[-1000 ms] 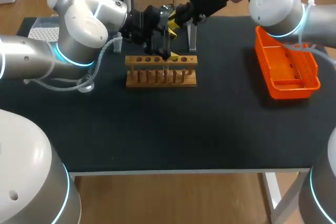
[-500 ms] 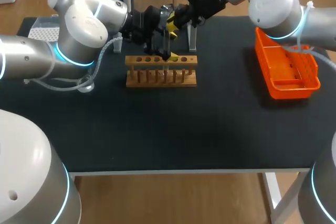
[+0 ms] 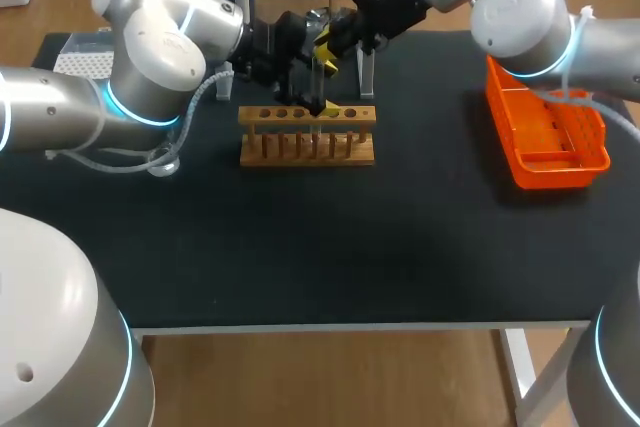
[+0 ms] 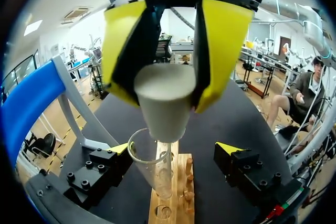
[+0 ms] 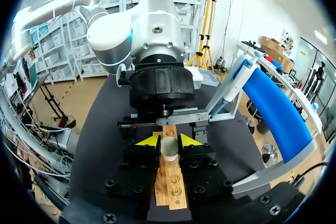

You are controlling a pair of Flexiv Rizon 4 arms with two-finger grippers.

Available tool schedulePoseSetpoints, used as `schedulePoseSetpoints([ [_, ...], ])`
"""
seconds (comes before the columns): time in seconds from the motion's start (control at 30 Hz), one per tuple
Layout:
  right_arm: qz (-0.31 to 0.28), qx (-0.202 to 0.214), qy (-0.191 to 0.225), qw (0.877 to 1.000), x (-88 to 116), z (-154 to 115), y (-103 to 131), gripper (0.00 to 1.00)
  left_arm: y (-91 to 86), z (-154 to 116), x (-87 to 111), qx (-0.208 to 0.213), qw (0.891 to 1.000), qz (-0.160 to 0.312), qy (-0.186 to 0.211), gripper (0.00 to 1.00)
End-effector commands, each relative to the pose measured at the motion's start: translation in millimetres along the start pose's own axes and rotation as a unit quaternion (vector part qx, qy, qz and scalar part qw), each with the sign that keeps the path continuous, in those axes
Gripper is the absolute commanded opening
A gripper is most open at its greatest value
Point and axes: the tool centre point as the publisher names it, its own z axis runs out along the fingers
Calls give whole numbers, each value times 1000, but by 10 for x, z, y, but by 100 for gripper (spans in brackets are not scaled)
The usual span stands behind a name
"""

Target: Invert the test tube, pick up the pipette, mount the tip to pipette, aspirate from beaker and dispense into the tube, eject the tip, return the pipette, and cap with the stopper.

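Holding the white stopper [image 4: 164,98] clamped between both yellow fingers, the right gripper [image 5: 168,141] is hanging directly over the open mouth of the tube [image 4: 153,169]. The stopper's narrow end is sitting right at the glass rim, though whether the two are touching is not showing. The tube is standing in a hole of the wooden rack [image 3: 307,137], near the middle of the table's [image 3: 300,247] far edge. The left gripper [image 4: 174,149] is flanking the tube near its mouth with its fingers spread, leaving a gap on one side and gripping nothing
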Motion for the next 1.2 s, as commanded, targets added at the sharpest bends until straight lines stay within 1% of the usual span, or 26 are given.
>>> schedulePoseSetpoints([
  [0.03, 1, 1, 1, 1000, -16, 22, 1, 0, -5, 2, -14, -1, 1000, 0, 2, 100],
  [0.67, 4, 4, -1, 1000, -20, 92, -69, 0, -5, 2, -14, -1, 1000, 0, 2, 100],
  [1.2, 0, -12, -10, 1000, -45, 45, 0, 0, -5, 2, -14, -1, 1000, 0, 2, 100],
])
